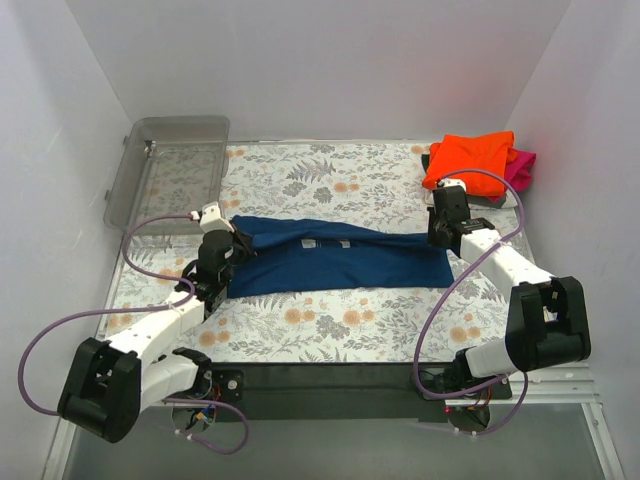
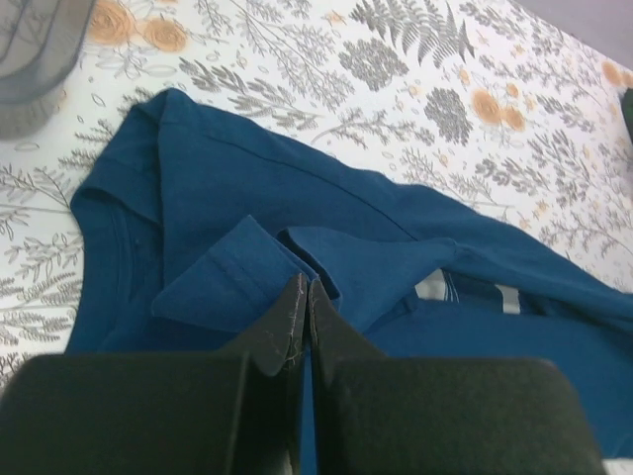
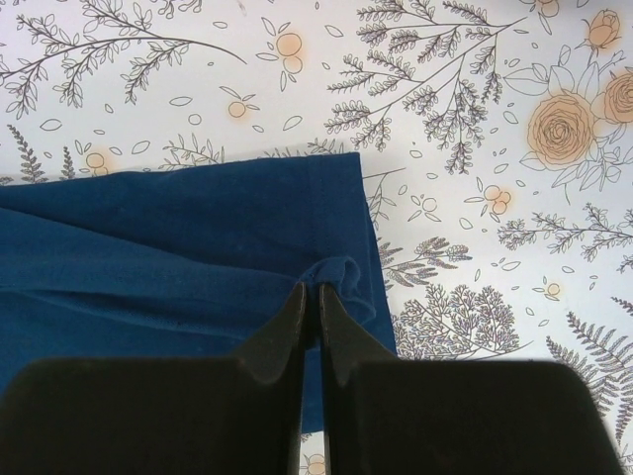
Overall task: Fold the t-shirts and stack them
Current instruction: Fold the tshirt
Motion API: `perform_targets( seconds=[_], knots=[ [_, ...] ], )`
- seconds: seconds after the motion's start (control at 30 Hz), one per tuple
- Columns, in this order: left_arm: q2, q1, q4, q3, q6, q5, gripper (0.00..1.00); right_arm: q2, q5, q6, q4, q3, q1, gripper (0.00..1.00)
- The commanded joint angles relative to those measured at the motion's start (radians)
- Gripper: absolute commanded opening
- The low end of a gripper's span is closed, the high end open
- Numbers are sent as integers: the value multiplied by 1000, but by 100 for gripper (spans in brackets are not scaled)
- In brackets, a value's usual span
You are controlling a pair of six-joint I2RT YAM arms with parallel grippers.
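Observation:
The navy blue t-shirt [image 1: 340, 262] lies stretched in a long band across the middle of the flowered table, folded lengthwise, with its chest print mostly hidden. My left gripper [image 1: 232, 245] is shut on a fold of cloth near the collar end; in the left wrist view the gripper [image 2: 302, 297] pinches the navy cloth [image 2: 247, 198]. My right gripper [image 1: 440, 238] is shut on the hem end; in the right wrist view the gripper [image 3: 318, 297] pinches a small bunch of the navy cloth [image 3: 178, 237]. A folded orange t-shirt [image 1: 468, 160] lies on a magenta one [image 1: 522, 167] at the back right. A greyish cloth shows under the orange one.
A clear plastic tray [image 1: 170, 165] stands at the back left corner, its edge also showing in the left wrist view [image 2: 35, 59]. White walls close in the table on three sides. Purple cables loop beside both arms.

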Motion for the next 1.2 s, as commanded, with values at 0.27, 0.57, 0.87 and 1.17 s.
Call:
perform_targets(
  seconds=[0.27,0.57,0.87,1.17],
  knots=[
    [-122,-61,-141,-53,-14,-11,0,-22,39,-8,1,5,2,1],
    [-181,-85,-196,-37,-38,75,48,-115,49,-14,-39,-33,14,42],
    [-18,-87,-157,48,-61,44,53,-140,14,-25,-45,8,36,54],
    [173,-87,-88,152,-22,40,55,13,-81,-27,17,65,36,54]
  ],
)
